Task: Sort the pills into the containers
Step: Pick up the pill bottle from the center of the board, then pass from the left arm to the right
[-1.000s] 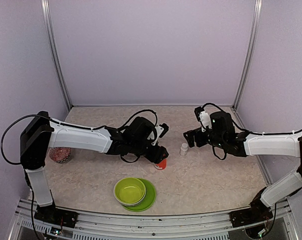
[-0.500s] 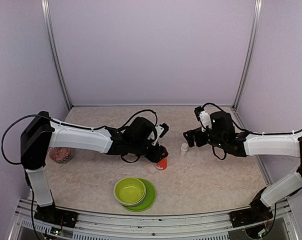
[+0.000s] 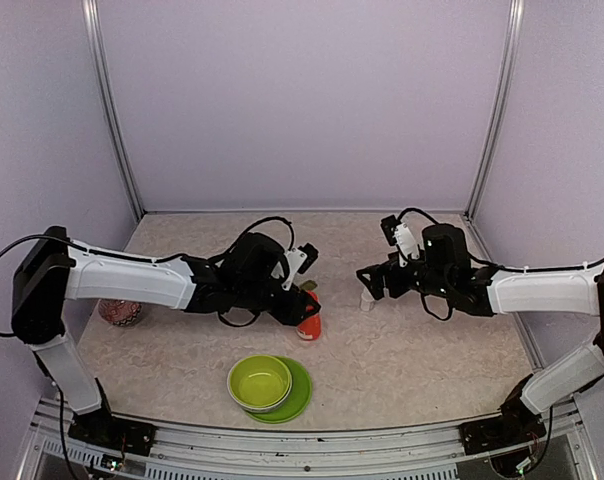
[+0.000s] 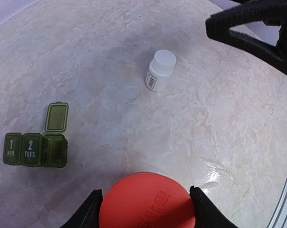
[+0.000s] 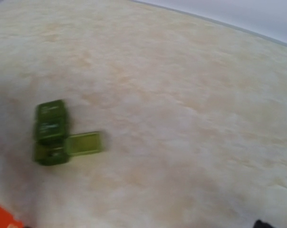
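Bottle (image 4: 146, 199), round orange-red plastic, clamped in left gripper (image 4: 144, 210) (right gripper (image 3: 372, 280): fully open).

"1 MON", "2 TUES" on containers (image 4: 35, 149)

Lilac walls (image 3: 302, 100), beige marbled tabletop (image 3: 422, 350)

Left arm (image 3: 132, 280): reaches low and rightward from its base, elbow bent. Left gripper (image 3: 304, 313): fingers (image 4: 92, 211) clamped on both sides of the orange-red bottle (image 4: 146, 204).

Right arm (image 3: 542, 290): reaches leftward, forearm near level. Right gripper (image 3: 368, 284): right of the bottle, apart from it. Fingers spaced fully open.
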`<state>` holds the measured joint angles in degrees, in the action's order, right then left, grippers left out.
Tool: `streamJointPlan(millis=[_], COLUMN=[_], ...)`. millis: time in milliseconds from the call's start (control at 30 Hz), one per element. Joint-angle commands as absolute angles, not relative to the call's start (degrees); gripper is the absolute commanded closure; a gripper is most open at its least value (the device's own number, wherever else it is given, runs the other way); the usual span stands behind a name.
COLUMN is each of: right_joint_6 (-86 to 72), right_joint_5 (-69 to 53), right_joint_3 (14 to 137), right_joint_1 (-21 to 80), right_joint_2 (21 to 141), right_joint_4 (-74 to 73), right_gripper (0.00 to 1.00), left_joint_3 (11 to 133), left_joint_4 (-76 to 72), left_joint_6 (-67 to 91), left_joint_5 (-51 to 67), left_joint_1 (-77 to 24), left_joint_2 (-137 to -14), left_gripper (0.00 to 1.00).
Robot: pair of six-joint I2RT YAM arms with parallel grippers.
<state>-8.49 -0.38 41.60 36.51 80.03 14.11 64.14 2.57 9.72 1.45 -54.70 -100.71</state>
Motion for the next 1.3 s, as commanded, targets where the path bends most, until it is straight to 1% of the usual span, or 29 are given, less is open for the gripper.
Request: streamJointPlan(millis=[0,133,333,500,633,767,967,1100,1267], right_joint_6=[-6.29,-5.01,-5.57,-7.30,-10.07,-14.62,-17.86,-18.67,-21.95], right_joint_5=[-10.46,-18.69,-37.32,-45.88,-51.32,-54.46,-57.15,-56.84,-56.36], right_joint_3=[39.71,38.69,37.47,36.86,35.97,35.62,37.11,37.84,38.50], right_joint_1=[35.95,35.95,35.95,35.95,36.03,36.18,37.44,38.86,40.43], right_joint_2=[79.02,79.06,79.24,79.69,79.95,80.49,82.43,83.47,85.85], right_joint_4=[19.69,22.88,29.22,33.79,39.36,46.09,50.11,51.33,55.65], right_gripper=[0.00,0.01,0.01,0.02,0.03,0.04,0.05,0.06,0.07], left_joint_3=[59.99,57.02,53.44,49.61,46.20,43.37,41.81,40.52,40.82], left_joint_4=[-5.67,-8.56,-14.09,-20.91,-27.57,-34.22,-42.99,-48.33,-51.27], left_joint_6=[8.64,8.05,7.52,8.00,9.24,10.70,13.21,15.16,16.71], left_joint_5=[6.68,10.35,16.80,21.75,23.33,24.35,25.83,26.32,26.71], left_joint_1=[-52.59,-51.49,-50.89,-50.80,-50.80,-50.80,-50.78,-50.76,-51.23], left_joint_2=[-93.65,-89.99,-85.28,-81.47,-78.76,-76.82,-76.03,-76.08,-78.52], left_gripper=[0.71,0.71,0.73,0.74,0.74,0.75,0.75,0.76,0.76])
